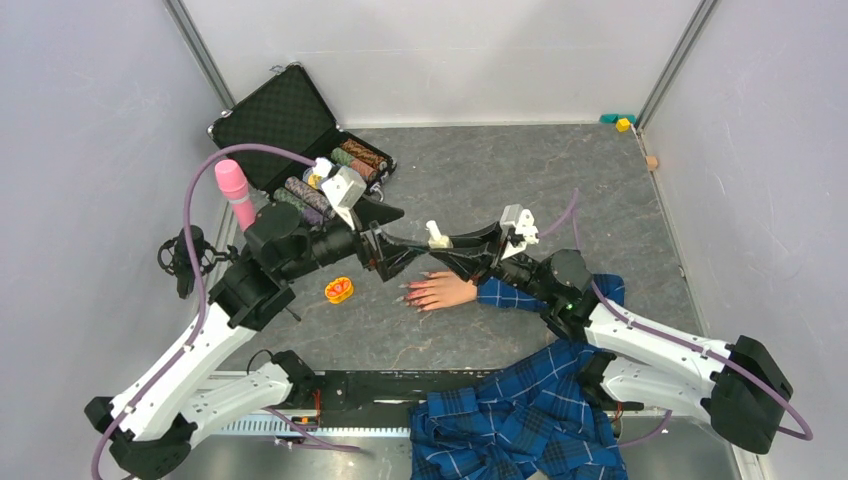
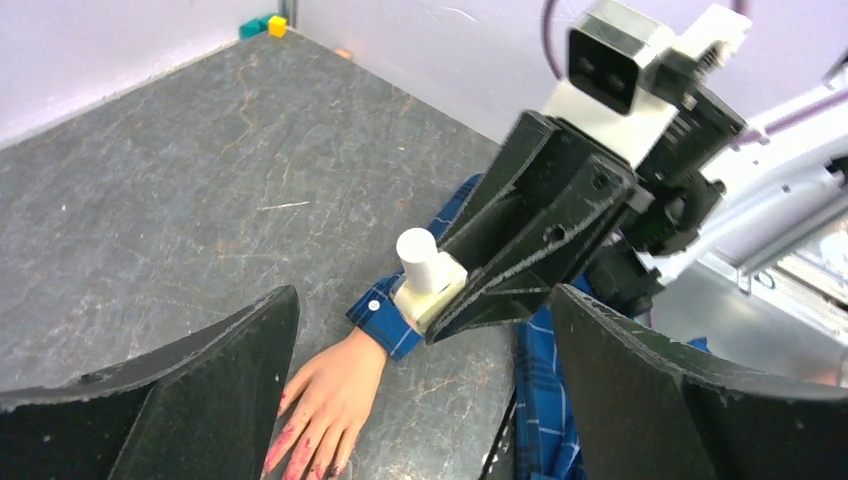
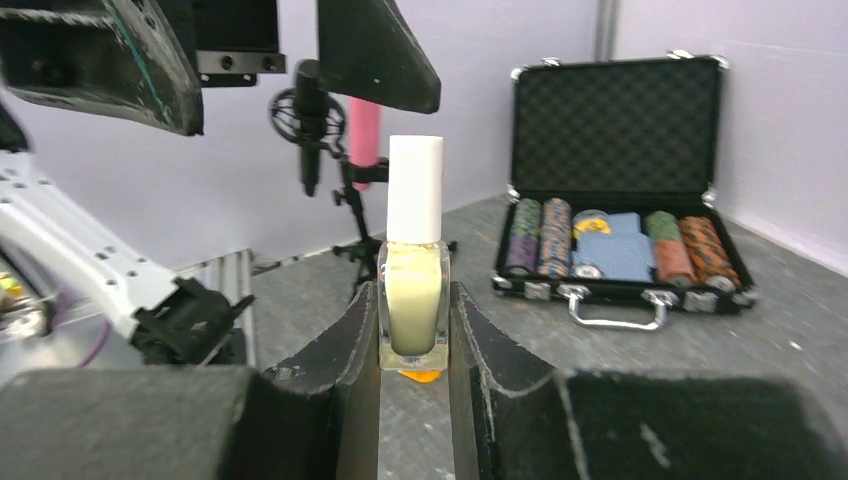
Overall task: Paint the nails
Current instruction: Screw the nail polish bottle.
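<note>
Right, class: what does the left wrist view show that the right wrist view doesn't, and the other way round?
Only the left wrist view shows the mannequin hand, fingertips stained pink, and its plaid cuff. Only the right wrist view shows the open case of poker chips and a pink cylinder. Both show the white-capped bottle clamped in the right hand, the open left hand and the grey table.
</note>
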{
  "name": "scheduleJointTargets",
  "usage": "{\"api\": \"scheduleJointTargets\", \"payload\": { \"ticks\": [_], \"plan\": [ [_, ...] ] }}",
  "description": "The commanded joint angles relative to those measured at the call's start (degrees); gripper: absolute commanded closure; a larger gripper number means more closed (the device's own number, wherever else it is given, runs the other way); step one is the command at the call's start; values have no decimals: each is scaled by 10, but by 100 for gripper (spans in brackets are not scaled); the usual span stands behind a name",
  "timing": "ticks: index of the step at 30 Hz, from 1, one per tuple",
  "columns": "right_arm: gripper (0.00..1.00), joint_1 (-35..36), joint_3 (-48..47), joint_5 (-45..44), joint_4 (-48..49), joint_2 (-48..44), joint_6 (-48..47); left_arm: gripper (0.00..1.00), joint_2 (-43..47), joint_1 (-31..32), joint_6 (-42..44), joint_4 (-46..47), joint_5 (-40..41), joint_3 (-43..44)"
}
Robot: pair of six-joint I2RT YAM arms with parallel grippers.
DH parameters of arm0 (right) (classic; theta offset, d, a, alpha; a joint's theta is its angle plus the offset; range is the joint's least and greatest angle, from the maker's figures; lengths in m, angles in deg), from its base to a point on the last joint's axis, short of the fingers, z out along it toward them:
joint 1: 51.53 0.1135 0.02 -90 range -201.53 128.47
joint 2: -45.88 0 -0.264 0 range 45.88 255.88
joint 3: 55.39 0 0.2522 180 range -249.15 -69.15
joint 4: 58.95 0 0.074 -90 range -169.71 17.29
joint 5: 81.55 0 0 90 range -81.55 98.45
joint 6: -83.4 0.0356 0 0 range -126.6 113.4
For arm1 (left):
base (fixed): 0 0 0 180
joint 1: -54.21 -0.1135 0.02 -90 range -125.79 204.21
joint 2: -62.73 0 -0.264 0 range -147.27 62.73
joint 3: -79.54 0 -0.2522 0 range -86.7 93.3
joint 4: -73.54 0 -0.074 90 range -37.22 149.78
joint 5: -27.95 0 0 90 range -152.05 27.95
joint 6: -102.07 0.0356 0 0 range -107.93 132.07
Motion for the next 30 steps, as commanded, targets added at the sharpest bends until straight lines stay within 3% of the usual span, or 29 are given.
{"api": "scheduleJointTargets", "payload": {
  "ticks": [1, 10, 19, 25, 30],
  "plan": [
    [100, 17, -25, -103, -28, -1, -54, 0, -46, -3, -84, 16, 55, 27],
    [100, 66, -44, -253, -82, 20, -113, 4, -118, -22, -144, 41, 7, 13],
    [100, 93, -70, -298, -105, 51, -140, 37, -127, -45, -147, 55, -17, -6],
    [100, 99, -75, -303, -106, 57, -144, 43, -139, -52, -147, 54, -36, -7],
    [100, 102, -77, -306, -107, 60, -146, 41, -146, -57, -153, 56, -44, -10]
  ]
}}
